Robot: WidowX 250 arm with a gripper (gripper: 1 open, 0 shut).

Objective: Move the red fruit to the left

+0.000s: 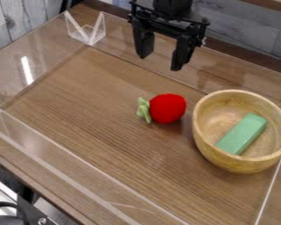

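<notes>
While gripper (162, 52) gapes, red fruit (168, 108) unlabelled

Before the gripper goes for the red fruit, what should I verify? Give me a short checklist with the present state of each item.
1. Gripper open and holding nothing: ok.
2. Red fruit in plain view on the table, outside the wooden bowl: ok.
3. Gripper directly above the fruit: not ok, it hangs higher and farther back.
4. Table left of the fruit free for placing: ok.
5. Green block out of the way, inside the bowl: ok.
6. Room for the fingers between fruit and bowl: cannot tell, the gap looks narrow.
</notes>
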